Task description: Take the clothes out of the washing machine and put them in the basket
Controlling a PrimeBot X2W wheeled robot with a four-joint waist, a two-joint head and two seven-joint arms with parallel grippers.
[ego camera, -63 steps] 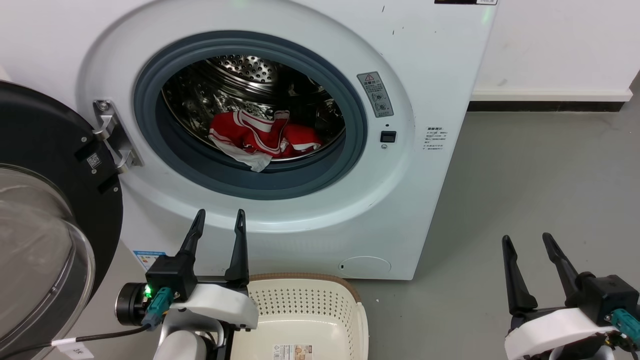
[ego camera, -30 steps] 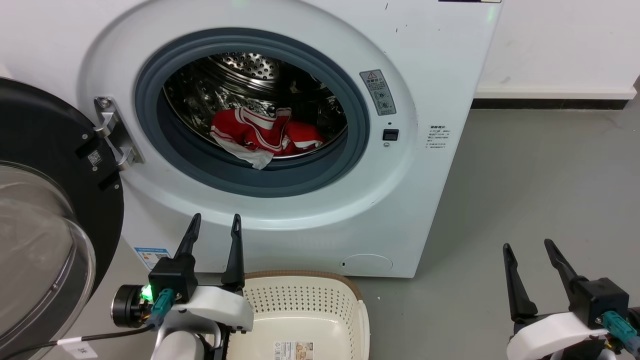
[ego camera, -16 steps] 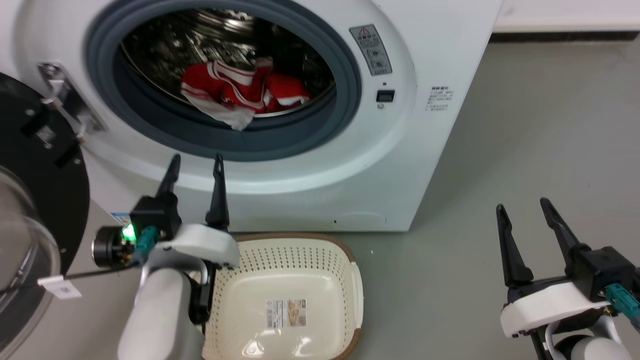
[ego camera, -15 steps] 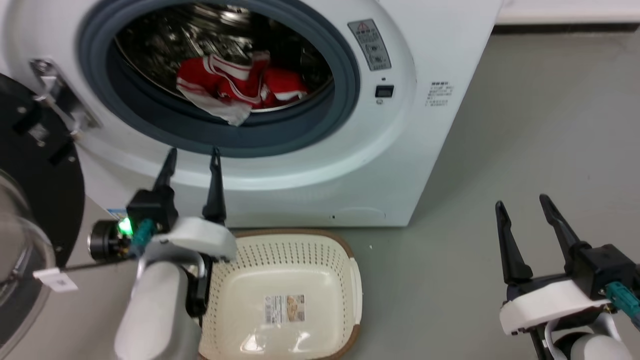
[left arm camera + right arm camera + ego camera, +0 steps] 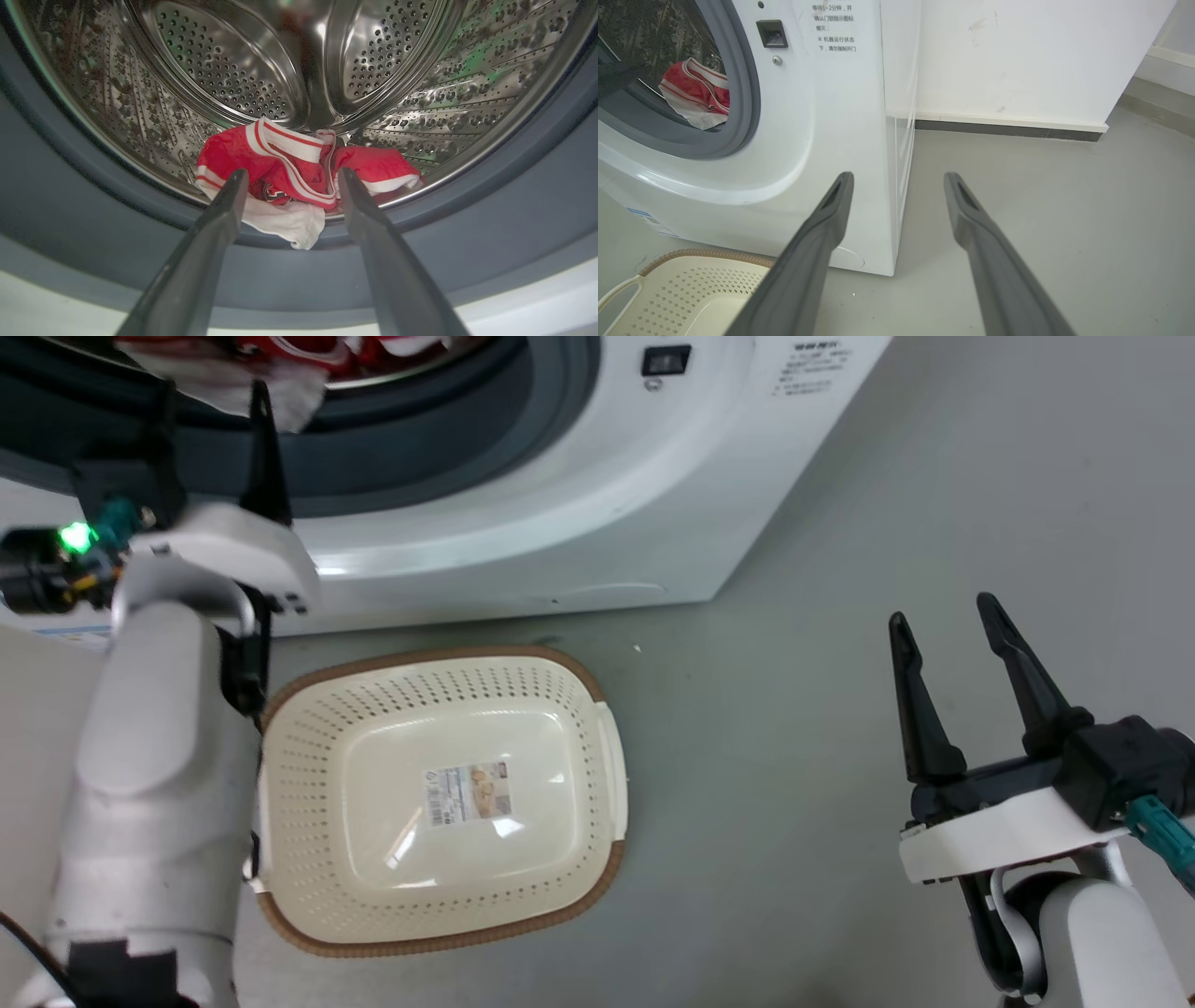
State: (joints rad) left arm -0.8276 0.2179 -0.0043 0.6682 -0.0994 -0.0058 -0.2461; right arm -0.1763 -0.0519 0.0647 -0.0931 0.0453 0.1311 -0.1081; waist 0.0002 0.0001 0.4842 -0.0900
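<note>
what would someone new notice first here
The red clothes stand out, bunched at the front of the steel drum of the washing machine, a white part drooping over the grey rim. The open left gripper points at them; the cream basket sits on the floor in front, holding no clothes yet.

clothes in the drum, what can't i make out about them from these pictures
Head view: the red, white-striped fabric clothes are cut off by the top edge.
Left wrist view: bunched folds hide how many garments there are and most of a dark emblem.
Right wrist view: the grey porthole rim of the large white washing machine hides their right side.
Left wrist view: whether the left gripper touches the fabric cannot be told.
</note>
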